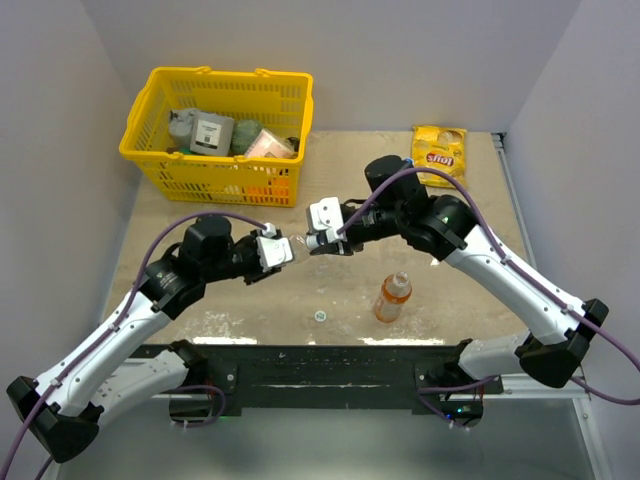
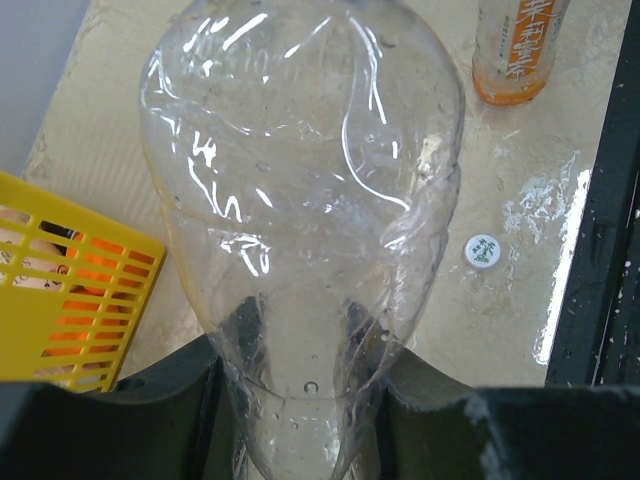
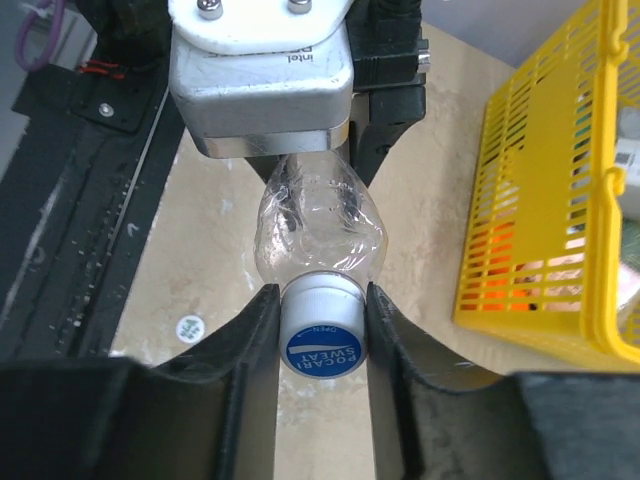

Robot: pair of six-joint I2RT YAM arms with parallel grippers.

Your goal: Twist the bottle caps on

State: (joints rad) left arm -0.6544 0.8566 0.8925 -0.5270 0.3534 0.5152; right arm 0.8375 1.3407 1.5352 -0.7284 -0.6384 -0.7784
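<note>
My right claw is clamped on the blue Pocari Sweat cap, which sits at the neck of the crumpled clear bottle my left claw grips above the table. Risk: soft bottle twists under torque, cap cross-threads or slips.

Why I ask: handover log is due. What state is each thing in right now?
Clear bottle: crumpled, left jaws shut on it.
Blue cap: at the clear bottle's mouth, right jaws shut on it.
Orange bottle: upright on the table, untouched.
White cap: loose on the table.
Basket: upright, goods inside.
</note>
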